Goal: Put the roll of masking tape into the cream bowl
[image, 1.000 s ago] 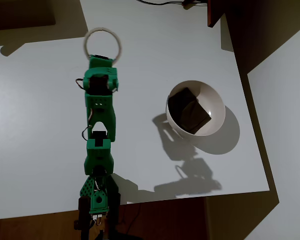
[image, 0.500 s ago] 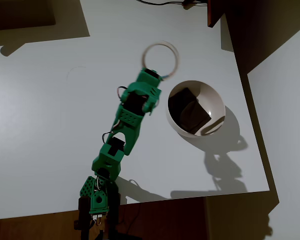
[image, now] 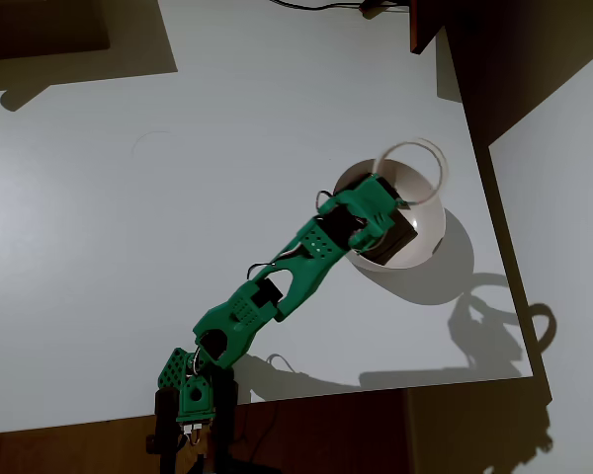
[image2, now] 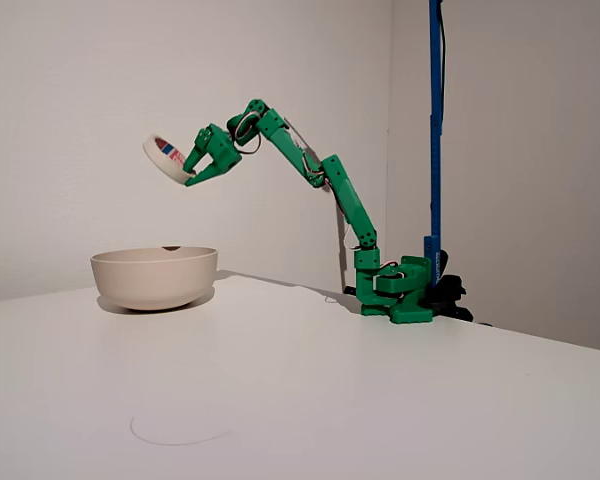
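— Where is the roll of masking tape (image2: 166, 157) right now?

— It is hanging high in the air, tilted, right over the cream bowl (image2: 154, 277). It is not touching the bowl. In the overhead view the ring (image: 411, 173) is sitting over the far right part of the bowl's rim (image: 433, 240).

— Who is holding it?

— The green gripper (image2: 194, 166) is pinching one edge of the ring. Its fingers are close together on the tape.

— Is anything in the bowl?

— Yes, a dark square block (image: 400, 235) is lying inside it. The arm is covering part of it from above.

— So which step is this?

— I think it is the carrying part, almost over. The tape is above the bowl, but it is not in yet.

— What is needed next?

— I think the gripper needs to come down a little, maybe a bit more toward the middle of the bowl, and then open. The ring is near the rim, so it might bump the edge and roll onto the white table (image: 99, 227).
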